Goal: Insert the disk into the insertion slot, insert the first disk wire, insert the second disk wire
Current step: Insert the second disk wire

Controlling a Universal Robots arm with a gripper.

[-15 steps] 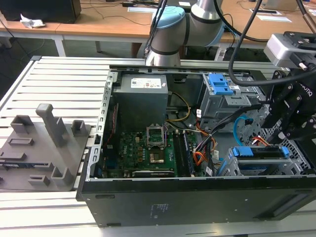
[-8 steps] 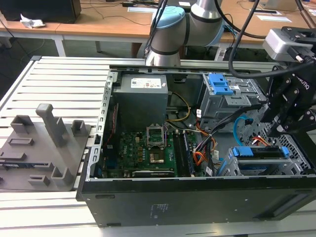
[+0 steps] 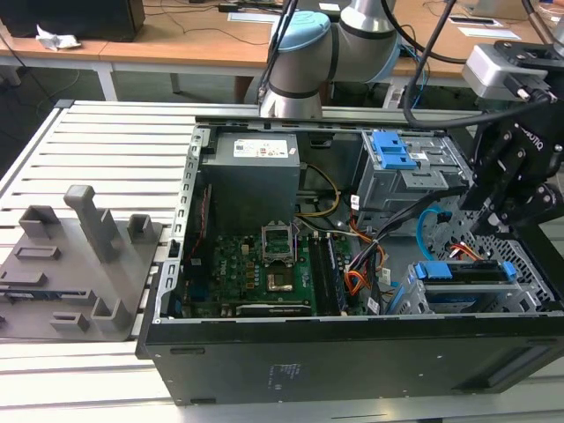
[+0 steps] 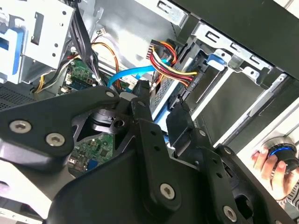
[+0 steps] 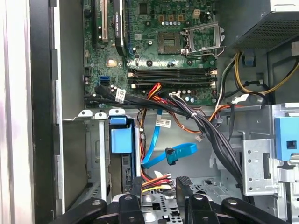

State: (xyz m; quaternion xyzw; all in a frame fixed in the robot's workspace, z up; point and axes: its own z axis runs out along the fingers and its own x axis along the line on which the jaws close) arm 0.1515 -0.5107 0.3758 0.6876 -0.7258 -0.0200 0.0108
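Observation:
The disk (image 3: 463, 271) in its blue caddy (image 5: 120, 137) lies seated in the insertion slot (image 3: 411, 298), the low grey cage at the case's corner on the exterior view's right. My gripper (image 3: 483, 225) hangs just above the disk's inner end. In both wrist views its black fingers stand apart and open, my gripper (image 5: 159, 183) straddling a red, yellow and black wire bundle (image 5: 155, 179) that ends at the disk. From the other side, my gripper (image 4: 161, 100) sits below that bundle (image 4: 170, 63). A blue flat cable (image 5: 172, 156) lies loose beside it, its plug unconnected.
A taller grey cage with a blue latch (image 3: 397, 159) stands behind the slot. The motherboard (image 3: 264, 264) and power supply (image 3: 251, 172) occupy the case's middle. A grey fixture (image 3: 79, 264) sits at the exterior view's left. A person's hand (image 4: 268, 163) grips a round knob.

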